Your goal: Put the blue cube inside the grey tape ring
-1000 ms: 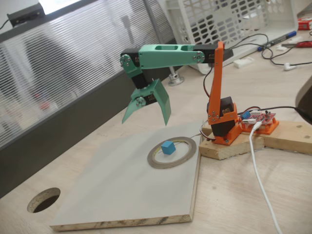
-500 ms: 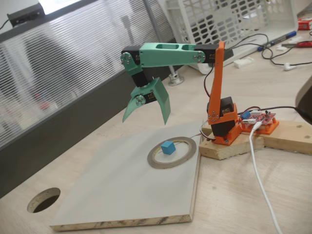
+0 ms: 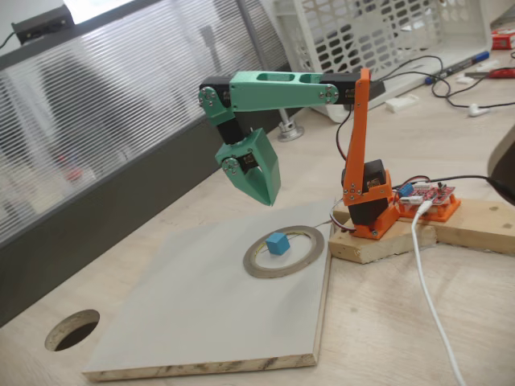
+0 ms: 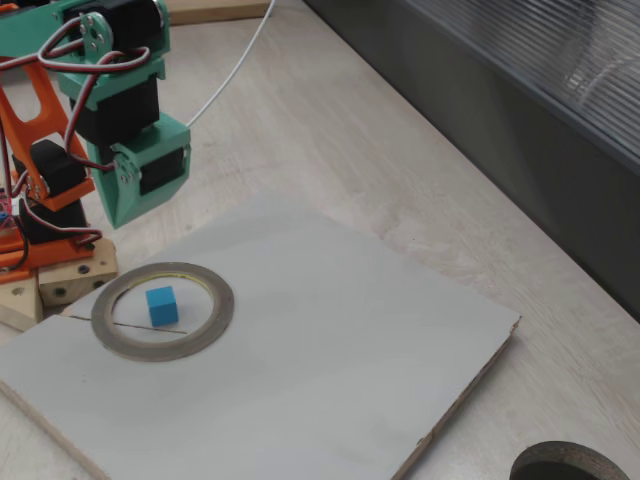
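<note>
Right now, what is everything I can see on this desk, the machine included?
small sky-blue cube: one, blue, inside the ring on the board
flat grey tape ring: one, grey with a yellowish inner rim, lying flat on the board
pale grey board: one, light grey top, on the wooden desk
round hole in the desk: one, dark, beyond the board's corner
white plastic basket: one, white, far back
white cable: one, runs across the desk from the base
red circuit board: one, on the wooden block by the base
green and orange arm: one, raised over the board
green hand: one, shut, empty, above the ring
</note>
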Tool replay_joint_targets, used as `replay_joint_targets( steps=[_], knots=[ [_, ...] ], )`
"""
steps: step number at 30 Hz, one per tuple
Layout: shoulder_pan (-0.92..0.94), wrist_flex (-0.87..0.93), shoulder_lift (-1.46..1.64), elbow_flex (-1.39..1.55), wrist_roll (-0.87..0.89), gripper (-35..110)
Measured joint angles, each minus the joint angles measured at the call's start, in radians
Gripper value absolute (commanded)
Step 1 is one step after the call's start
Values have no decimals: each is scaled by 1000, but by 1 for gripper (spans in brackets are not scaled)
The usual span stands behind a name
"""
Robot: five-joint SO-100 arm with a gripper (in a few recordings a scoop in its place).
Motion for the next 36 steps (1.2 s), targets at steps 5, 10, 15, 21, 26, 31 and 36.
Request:
replay_joint_targets(
  steps=[5, 10, 15, 21, 26, 31, 36],
  knots=[
    [3, 0, 0, 0, 5, 3],
    [5, 0, 0, 0, 5, 3],
    [2, 0, 0, 0, 5, 3],
    [0, 0, 5, 2, 5, 3],
    [3, 0, 3, 2, 5, 3],
    [5, 0, -2, 2, 5, 3],
    [5, 0, -2, 2, 5, 3]
  ],
)
